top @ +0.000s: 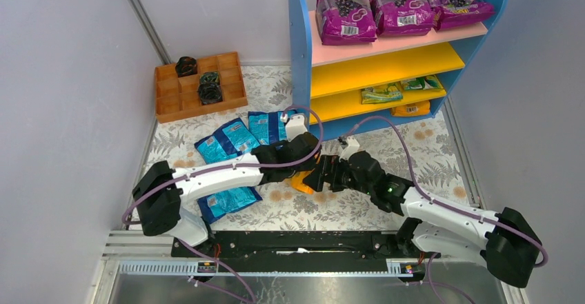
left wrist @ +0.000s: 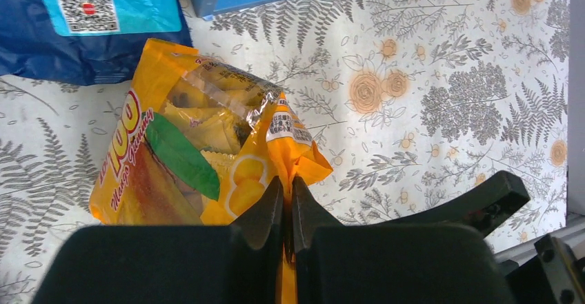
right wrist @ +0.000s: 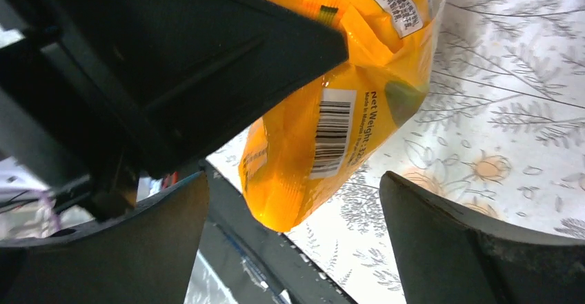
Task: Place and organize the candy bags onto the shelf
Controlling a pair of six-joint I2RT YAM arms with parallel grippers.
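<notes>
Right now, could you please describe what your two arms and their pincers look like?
Both arms have smooth white link shells joined by bulky black joint housings. The left arm and right arm each carry a purple cable looping outside. A small green light shows on the right arm. The left pincer and right pincer have matte black, wedge-shaped fingers.

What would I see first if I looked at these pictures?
A bright orange candy bag at the middle of the table, pinched at its edge by the left gripper, with the right gripper open close by. Next, three purple bags lined up on the pink top board of the shelf at the back right.
</notes>
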